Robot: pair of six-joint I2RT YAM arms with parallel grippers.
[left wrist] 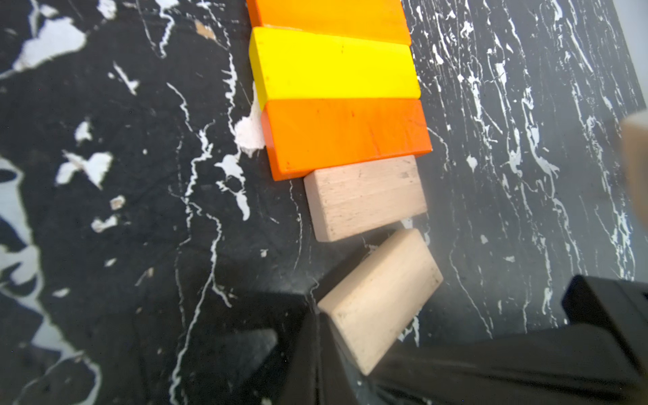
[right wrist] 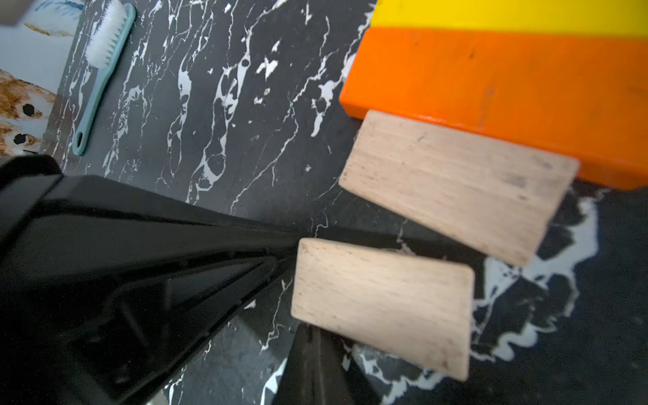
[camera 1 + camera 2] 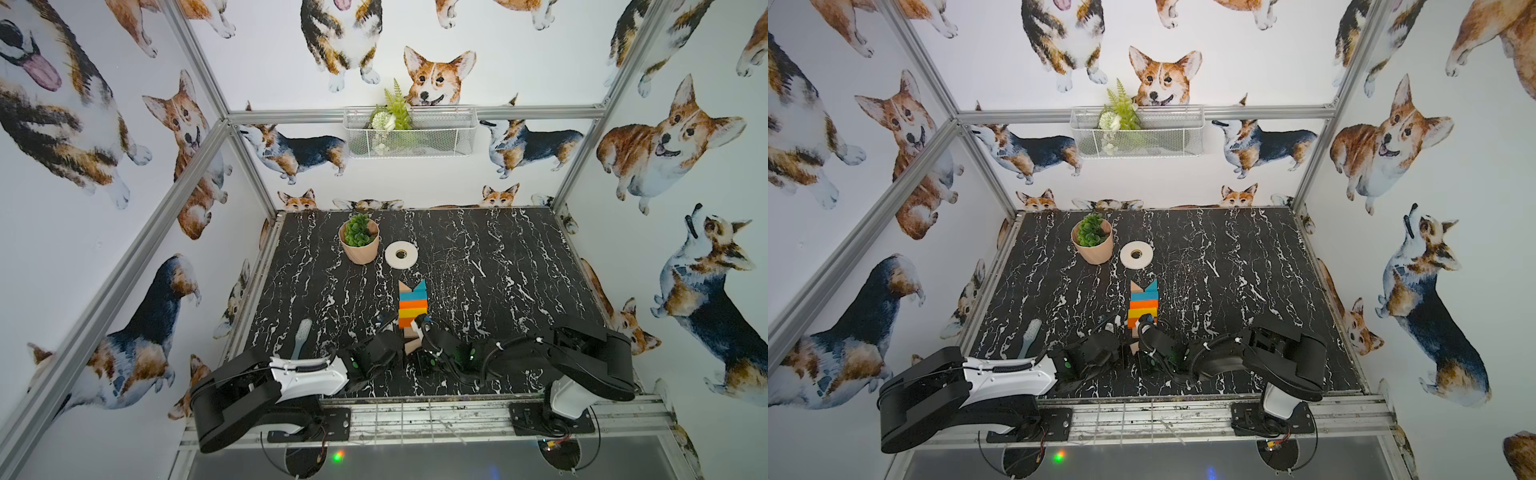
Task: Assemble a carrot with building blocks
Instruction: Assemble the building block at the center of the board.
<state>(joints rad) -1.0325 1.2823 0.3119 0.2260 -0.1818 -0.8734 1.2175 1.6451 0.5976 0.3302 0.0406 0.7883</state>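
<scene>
The carrot (image 3: 412, 305) lies flat near the centre of the black marble table (image 3: 519, 270), seen in both top views. Its wood and teal triangles point toward the back wall and its narrow end points toward the arms. In the left wrist view the order reads: yellow bar (image 1: 333, 70), orange bar (image 1: 347, 135), then the first plain-wood block (image 1: 364, 198) resting against the orange bar. The second plain-wood block (image 1: 380, 298) sits just beside the first but skewed, with a wedge of table showing between the two. The left gripper (image 1: 315, 326) has its jaws pressed together and holds nothing; its tip meets a corner of that skewed block. The right gripper (image 2: 310, 338) is likewise closed and empty, its tip against the same block's edge. A potted plant (image 3: 359, 243), tape roll (image 3: 401, 254) and brush (image 3: 302, 336) lie well apart from the carrot.
</scene>
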